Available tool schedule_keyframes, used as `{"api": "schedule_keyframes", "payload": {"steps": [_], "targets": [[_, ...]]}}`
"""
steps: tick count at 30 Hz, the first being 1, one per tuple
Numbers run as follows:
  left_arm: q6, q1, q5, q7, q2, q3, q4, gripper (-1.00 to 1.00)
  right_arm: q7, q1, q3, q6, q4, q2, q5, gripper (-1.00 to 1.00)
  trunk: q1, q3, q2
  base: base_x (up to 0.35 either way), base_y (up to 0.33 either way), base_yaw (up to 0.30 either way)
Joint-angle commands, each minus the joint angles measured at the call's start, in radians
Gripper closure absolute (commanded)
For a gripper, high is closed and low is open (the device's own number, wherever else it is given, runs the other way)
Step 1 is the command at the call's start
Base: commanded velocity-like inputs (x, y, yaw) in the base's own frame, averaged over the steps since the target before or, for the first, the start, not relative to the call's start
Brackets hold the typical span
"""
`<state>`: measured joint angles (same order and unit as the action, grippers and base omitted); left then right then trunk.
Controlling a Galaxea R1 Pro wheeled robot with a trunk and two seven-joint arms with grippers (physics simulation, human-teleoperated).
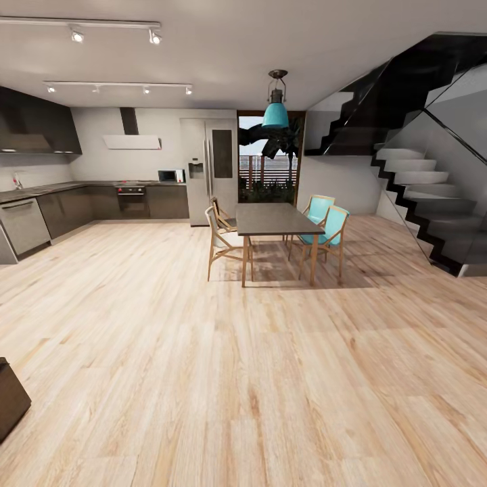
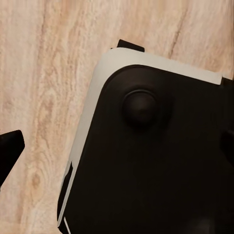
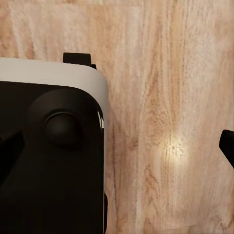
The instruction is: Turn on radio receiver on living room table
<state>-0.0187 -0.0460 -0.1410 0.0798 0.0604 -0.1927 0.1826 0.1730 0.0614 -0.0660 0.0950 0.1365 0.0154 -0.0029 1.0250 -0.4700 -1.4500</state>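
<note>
Near left edge of head view, a dark boxy object point(image 1: 12, 399) sits on the light wood floor point(image 1: 257, 379), cut off by the frame. Both wrist views look down at the same floor, with the robot's black, white-trimmed base point(image 2: 156, 156) below. One dark fingertip of the left gripper point(image 2: 9, 151) pokes in at a frame edge; one of the right gripper point(image 3: 227, 145) likewise. Both grippers look released.

Mid-distance: dark dining table point(image 1: 274, 220) with wooden chairs, two teal-seated point(image 1: 325, 223) on its right. Teal pendant lamp point(image 1: 275, 111) above. Far left: dark-cabinet kitchen point(image 1: 67, 203), steel fridge point(image 1: 211, 169). Far right: black staircase point(image 1: 419, 196). Radio receiver and coffee table not in sight here.
</note>
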Motion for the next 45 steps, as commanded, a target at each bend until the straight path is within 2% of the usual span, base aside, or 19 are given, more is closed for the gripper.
{"api": "schedule_keyframes", "payload": {"steps": [1,3,4,6,10,12,14,16,17,18,21,23,25,30,34,36,37,41,45], "targets": [[0.016,0.000,0.000,-0.001,-0.001,0.000,0.001,-1.00,-0.001,0.000,0.000,-0.001,0.000,0.000,0.000,-1.00,0.000,0.000,0.000,0.000,0.000,0.000],[0.094,0.000,0.000,-0.001,-0.003,0.001,0.023,-1.00,-0.002,0.000,0.003,-0.002,0.002,-0.009,-0.004,-1.00,0.000,0.000,0.000,0.000,0.000,0.000],[0.151,0.000,0.000,-0.003,-0.014,0.001,0.089,-1.00,0.005,0.000,0.003,-0.015,0.020,-0.043,-0.004,-1.00,0.000,0.000,0.000,0.000,0.000,0.000],[0.173,0.000,-0.001,-0.002,-0.037,0.001,0.210,-1.00,0.035,0.001,0.002,-0.074,0.118,-0.074,0.001,-1.00,0.000,0.000,0.000,0.000,0.000,0.000],[0.171,0.000,0.001,0.000,-0.089,0.002,0.375,-1.00,0.125,0.001,-0.003,-0.138,0.368,-0.101,0.003,-1.00,0.000,0.000,0.000,0.000,0.000,0.000],[0.098,0.002,0.000,0.002,-0.110,0.013,0.507,-1.00,0.160,0.000,-0.006,-0.146,0.615,-0.119,-0.001,-1.00,0.000,0.000,0.000,0.000,0.000,0.000],[0.014,0.003,0.000,0.004,-0.115,0.029,0.611,-1.00,0.168,0.000,-0.007,-0.129,0.756,-0.124,-0.004,-1.00,0.000,0.000,0.000,0.000,0.000,0.000],[-0.199,0.004,0.000,0.005,-0.114,0.088,0.823,-1.00,0.172,0.000,-0.021,0.018,0.990,-0.128,-0.008,-1.00,0.000,0.000,0.000,0.000,0.000,0.000],[-0.266,0.004,0.000,0.005,-0.113,0.109,0.893,-1.00,0.172,0.000,-0.038,0.086,1.066,-0.128,-0.009,-1.00,0.000,0.000,0.000,0.000,0.000,0.000],[-0.299,0.004,0.000,0.005,-0.113,0.121,0.926,-1.00,0.172,0.000,-0.056,0.126,1.109,-0.128,-0.009,-1.00,0.000,0.000,0.000,0.000,0.000,0.000],[-0.411,0.005,0.000,0.004,-0.118,0.185,1.051,-1.00,0.189,0.000,-0.172,0.295,1.279,-0.129,-0.006,-1.00,0.000,0.000,0.000,0.000,0.000,0.000],[-0.466,0.004,0.000,0.003,-0.114,0.260,1.149,-1.00,0.251,0.000,-0.217,0.371,1.332,-0.129,-0.005,-1.00,0.000,0.000,0.000,0.000,0.000,0.000],[-0.526,0.004,0.000,0.001,-0.108,0.302,1.197,-1.00,0.323,0.000,-0.228,0.396,1.347,-0.129,-0.005,-1.00,0.000,0.000,0.000,0.000,0.000,0.000],[-0.580,0.004,-0.004,-0.001,-0.113,0.315,1.242,-1.00,0.401,0.000,-0.238,0.410,1.357,-0.128,-0.005,-1.00,0.000,0.000,0.000,0.000,0.000,0.000],[-0.589,0.003,-0.007,-0.004,-0.116,0.268,1.262,-1.00,0.407,0.000,-0.291,0.413,1.356,-0.127,-0.008,-1.00,0.000,0.000,0.000,0.000,0.000,0.000],[-0.590,0.003,-0.008,-0.005,-0.118,0.177,1.263,-1.00,0.407,0.000,-0.342,0.414,1.353,-0.127,-0.010,-1.00,0.000,0.000,0.000,0.000,0.000,0.000],[-0.590,0.003,-0.008,-0.005,-0.118,0.157,1.263,-1.00,0.407,0.000,-0.355,0.414,1.351,-0.127,-0.012,-1.00,0.000,0.000,0.000,0.000,0.000,0.000],[-0.588,0.003,-0.002,-0.006,-0.119,0.128,1.247,-1.00,0.407,0.000,-0.425,0.422,1.312,-0.122,-0.051,-1.00,0.000,0.000,0.000,0.000,0.000,0.000],[-0.587,0.003,-0.002,-0.007,-0.119,0.126,1.240,-1.00,0.407,0.000,-0.460,0.432,1.271,-0.119,-0.075,-1.00,0.000,0.000,0.000,0.000,0.000,0.000]]}}
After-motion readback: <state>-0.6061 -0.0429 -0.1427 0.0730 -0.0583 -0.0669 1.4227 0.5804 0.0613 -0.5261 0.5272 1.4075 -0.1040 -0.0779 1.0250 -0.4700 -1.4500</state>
